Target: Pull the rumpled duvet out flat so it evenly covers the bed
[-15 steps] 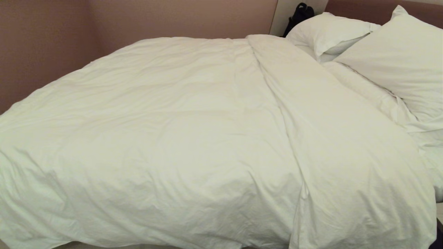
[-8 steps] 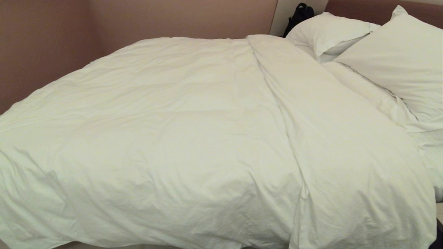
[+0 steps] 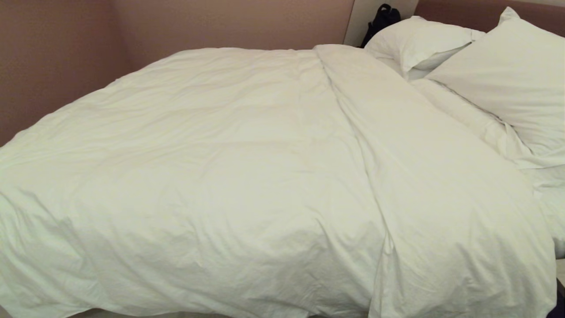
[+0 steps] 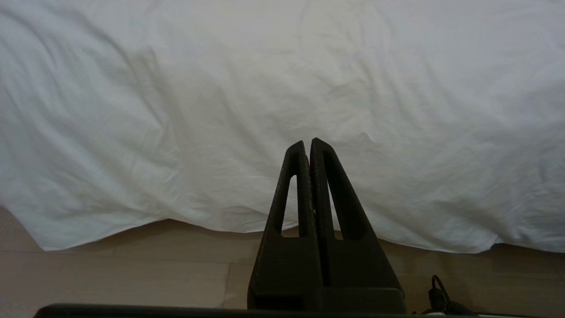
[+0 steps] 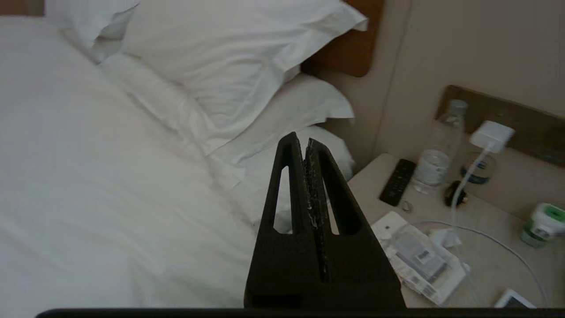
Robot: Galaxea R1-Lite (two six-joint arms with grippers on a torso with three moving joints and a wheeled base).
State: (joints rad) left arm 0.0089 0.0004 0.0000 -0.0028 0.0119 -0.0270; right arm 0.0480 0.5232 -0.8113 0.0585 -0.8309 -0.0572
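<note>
bed (image 5: 344,53): wide, against pinkish-brown wall (image 3: 57,57) on far and left sides; reddish-brown headboard visible behind pillows at head end
duvet (image 3: 229,176): spread over nearly whole bed, puffy, lightly wrinkled; long ridge fold running from head end down to near edge; near edge draped over bed side, hem hanging just above floor
pillows (image 3: 507,84): two plump white ones stacked at head end, right of duvet's top edge
dark bag (image 3: 382,17): behind far pillow, at wall
floor (image 4: 132,269): pale wood planks below duvet hem
left gripper (image 4: 307,148): low beside bed's near edge, pointed at hanging duvet side; fingers pressed together, nothing between them, clear of cloth
right gripper (image 5: 301,141): raised over bed's head-end corner, aimed toward pillows and nightstand; fingers closed tip to tip, empty
head view only: full duvet spread, neither arm in sight
left wrist only: duvet hem and floor
right wrist only: nightstand (image 5: 481,247) beside bed with remote control (image 5: 397,182), water bottle (image 5: 439,152), white charger (image 5: 491,136) with cable, packets, small green-lidded jar (image 5: 545,223)
</note>
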